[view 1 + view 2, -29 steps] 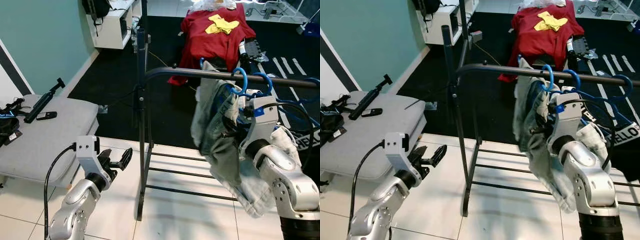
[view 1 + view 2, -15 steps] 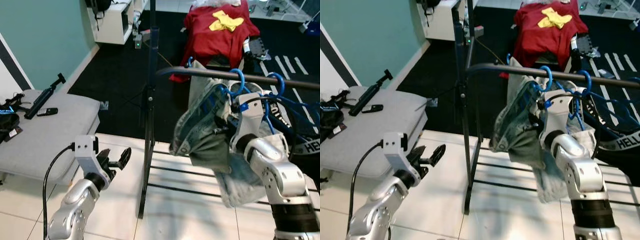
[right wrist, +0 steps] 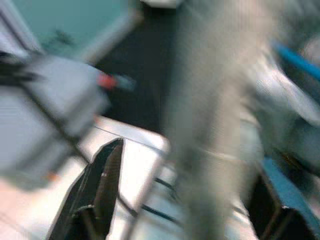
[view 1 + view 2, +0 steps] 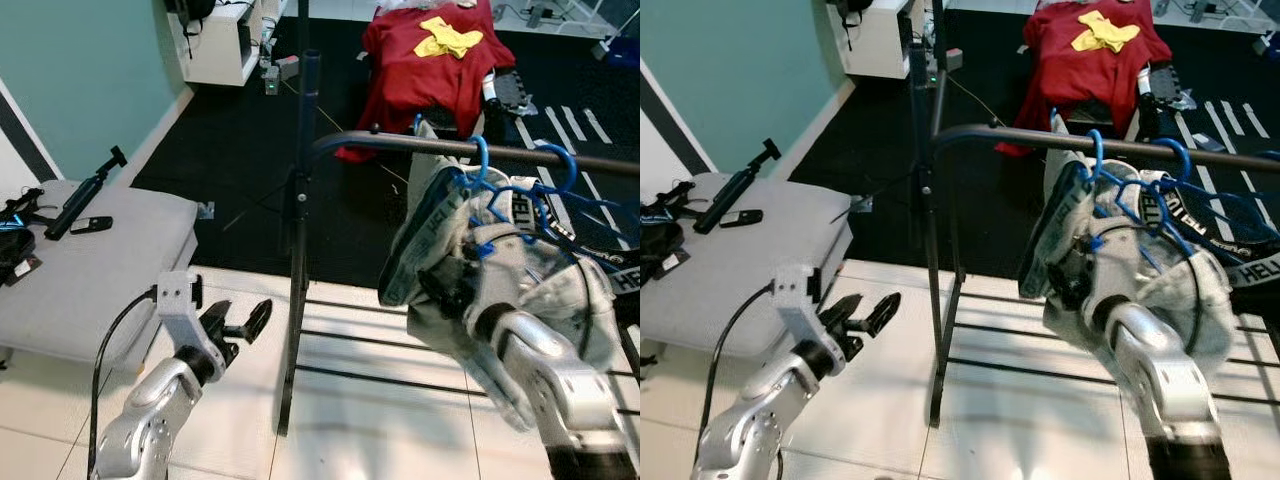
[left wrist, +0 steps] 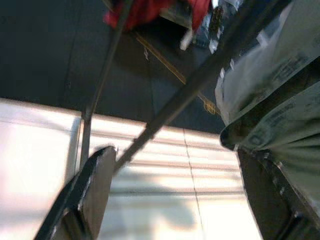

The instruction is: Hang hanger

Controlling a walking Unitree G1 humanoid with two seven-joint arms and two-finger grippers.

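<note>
A blue hanger (image 4: 482,163) hooks over the black rail (image 4: 400,143) of the clothes rack, carrying a grey and white garment (image 4: 432,228). More blue hangers (image 4: 556,168) with clothes hang to its right. My right gripper (image 4: 445,285) sits low in front of that garment, below the rail. In the right wrist view its fingers (image 3: 102,182) stand wide apart with blurred cloth between them, so it is open. Over the white tiles left of the rack post, my left gripper (image 4: 243,323) is held low, open and empty.
A grey padded bench (image 4: 110,265) stands at the left with a black tripod (image 4: 85,198) and a phone (image 4: 91,225) on it. The rack's upright post (image 4: 303,200) and floor rails (image 4: 370,375) lie between my arms. A red shirt (image 4: 430,60) is draped behind.
My right arm has dropped from beside the hanger hook to below the rail. The garment swung left, then settled back under the rail. The camera shifted slightly; the left arm barely moved.
</note>
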